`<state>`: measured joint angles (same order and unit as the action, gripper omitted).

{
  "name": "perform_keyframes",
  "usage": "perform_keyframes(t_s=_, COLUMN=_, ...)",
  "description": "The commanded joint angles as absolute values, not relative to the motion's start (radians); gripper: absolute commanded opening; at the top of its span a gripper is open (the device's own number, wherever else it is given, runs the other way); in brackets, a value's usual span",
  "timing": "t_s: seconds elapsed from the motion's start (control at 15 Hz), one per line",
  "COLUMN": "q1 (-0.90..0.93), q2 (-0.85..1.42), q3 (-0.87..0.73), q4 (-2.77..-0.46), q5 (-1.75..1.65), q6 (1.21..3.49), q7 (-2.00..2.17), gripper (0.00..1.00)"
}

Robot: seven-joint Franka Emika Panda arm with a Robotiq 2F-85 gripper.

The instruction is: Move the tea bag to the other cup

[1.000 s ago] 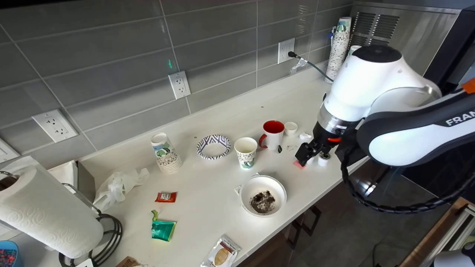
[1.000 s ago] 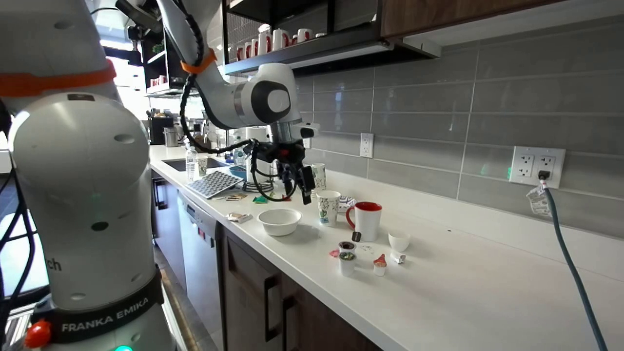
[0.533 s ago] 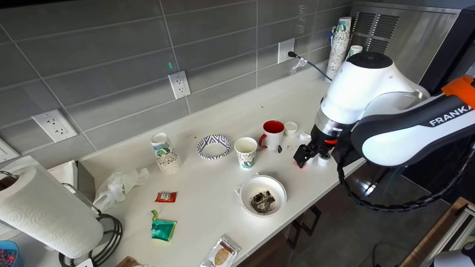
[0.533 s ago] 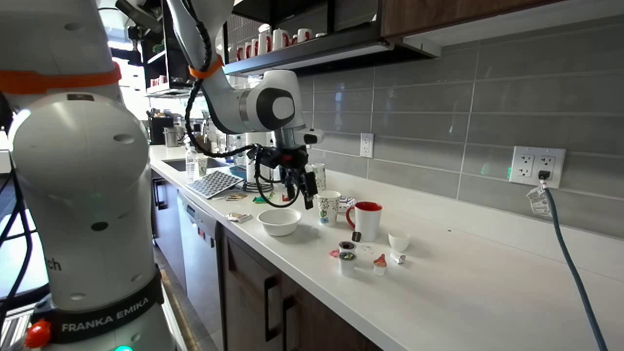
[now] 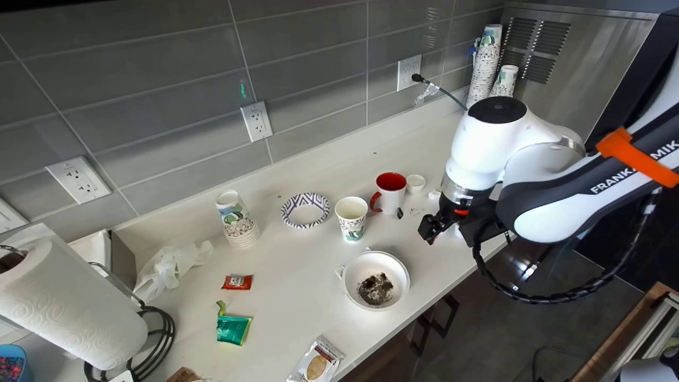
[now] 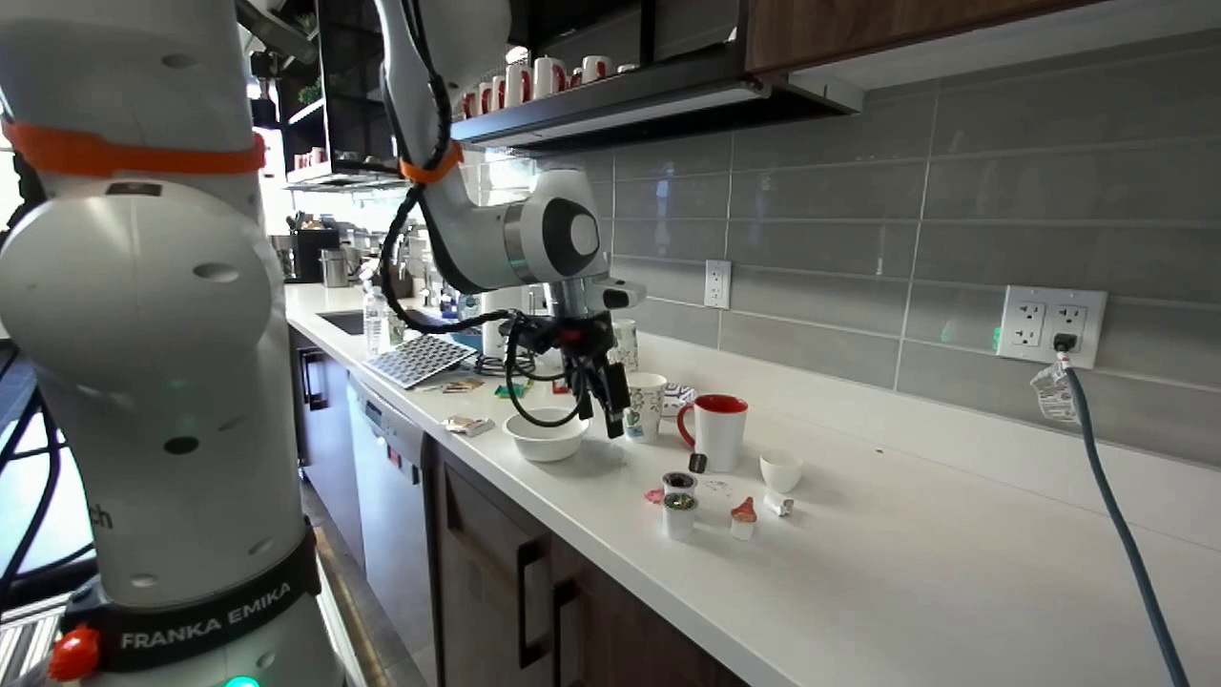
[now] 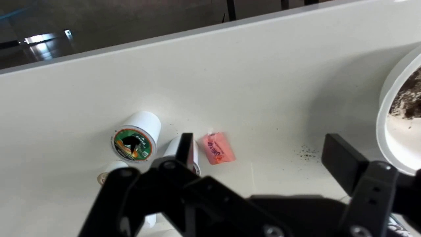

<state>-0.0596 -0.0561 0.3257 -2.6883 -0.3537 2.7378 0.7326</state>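
Note:
A dark tea bag tag [image 5: 400, 213] hangs at the foot of the white mug with red inside [image 5: 391, 199]; the tag [image 6: 697, 464] and mug [image 6: 720, 441] also show in an exterior view. The tea bag itself is hidden, and I cannot see into the mug's bottom. A patterned paper cup [image 5: 351, 225] stands upright beside the mug, nearer the bowl; it also shows in an exterior view [image 6: 643, 420]. My gripper [image 7: 261, 151] is open and empty above the counter, on the counter-edge side of the mug, apart from both cups. It shows in both exterior views [image 5: 428, 232] [image 6: 603, 420].
A white bowl [image 5: 348, 289] with dark grounds stands near the counter edge. Several coffee pods [image 7: 132, 144] and a pink packet [image 7: 218, 148] lie below the gripper. A small white cup [image 5: 416, 183] is behind the mug. A patterned paper bowl [image 5: 289, 218] is beyond the paper cup.
The arm has come lower, and the gripper has moved down and slightly sideways toward the counter. The mug, tag, paper cup and other objects have not moved.

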Motion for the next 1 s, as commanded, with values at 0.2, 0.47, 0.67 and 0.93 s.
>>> perform_keyframes(t_s=0.2, q1=-0.075, q2=0.14, q3=0.304, q4=-2.545, q5=-0.602, q6=2.739, q7=0.952, gripper=1.0)
perform_keyframes(t_s=0.47, q1=-0.077, q2=0.145, q3=0.301, q4=-2.543, q5=-0.586, q6=2.738, q7=0.926, gripper=1.0)
perform_keyframes(t_s=0.67, q1=-0.078, q2=0.165, q3=0.299, q4=-2.53, q5=-0.586, q6=2.738, q7=0.924, gripper=1.0)
perform_keyframes(t_s=0.93, q1=-0.077, q2=0.158, q3=0.299, q4=-2.531, q5=-0.586, q6=2.738, q7=0.924, gripper=1.0)
